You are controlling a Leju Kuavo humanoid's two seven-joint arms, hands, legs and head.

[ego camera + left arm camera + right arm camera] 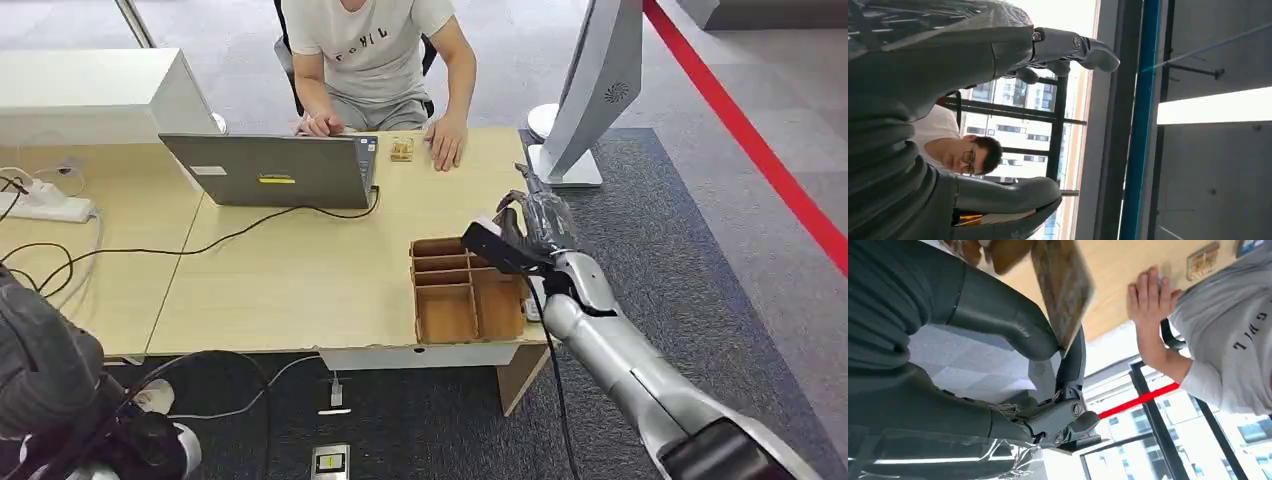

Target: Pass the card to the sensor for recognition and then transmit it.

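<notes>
Pale wood makes up the table (pixel 300 280), which spans the middle of the head view. A person (pixel 375 55) in a white shirt sits at its far side, one hand (pixel 447 140) flat on the top. A white stand (pixel 590 90) rises from the floor by the table's far right corner. A grey laptop (pixel 270 170) stands open at the far middle, its back to the robot, with a dark cable trailing left. A brown compartmented box (pixel 465 290) sits at the near right edge.

The right arm reaches in from the lower right, and the right hand (pixel 535 225) hovers just past the box's far right corner. In the right wrist view the right hand (pixel 1048 355) pinches the card (pixel 1063 287) between thumb and a finger, the card tilted above the tabletop. The left hand (pixel 998 120) is raised towards windows and ceiling, fingers spread, holding nothing. A small wooden block (pixel 402 149) lies beside the person's hand.
</notes>
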